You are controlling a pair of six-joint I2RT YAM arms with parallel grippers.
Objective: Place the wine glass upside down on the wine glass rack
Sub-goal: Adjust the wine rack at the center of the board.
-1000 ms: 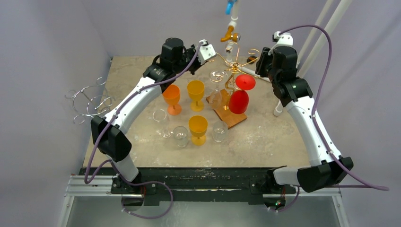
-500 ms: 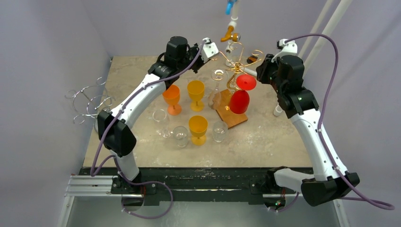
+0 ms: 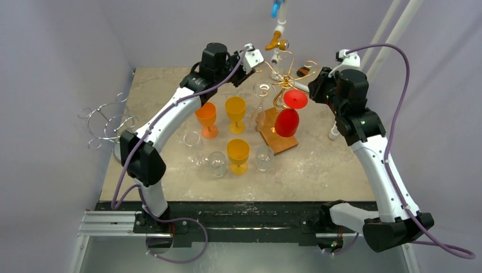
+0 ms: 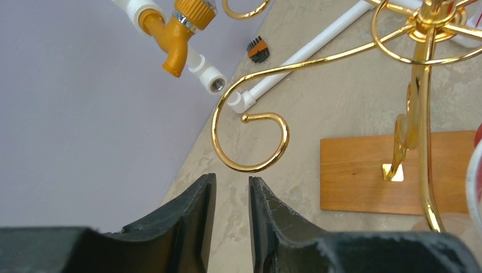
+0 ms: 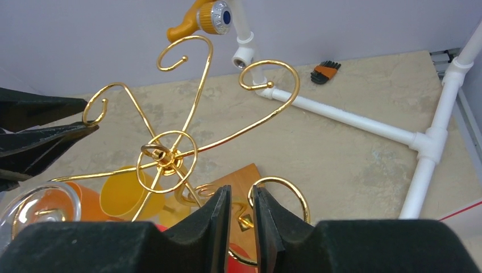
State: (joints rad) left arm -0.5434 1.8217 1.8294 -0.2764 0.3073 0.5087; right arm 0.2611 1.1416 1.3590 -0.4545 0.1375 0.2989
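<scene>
The red glass (image 3: pixel 287 121) hangs upside down on the gold rack (image 3: pixel 282 82) at the far middle of the table (image 3: pixel 329 165). A clear glass (image 3: pixel 260 115) hangs just left of it. The left gripper (image 4: pixel 232 179) hovers at the rack's far-left side, and the right gripper (image 5: pixel 240 190) hovers above its right. Both pairs of fingers stand nearly together with a narrow slit between them, grasping nothing.

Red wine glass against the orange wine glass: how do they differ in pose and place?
Pose: the red wine glass is upside down, foot on top; the orange wine glass stands upright, mouth up. Support: the red one hangs from the gold rack above its wooden base; the orange one stands on the table left of the rack in the top view. Both are coloured, stemmed glasses.
</scene>
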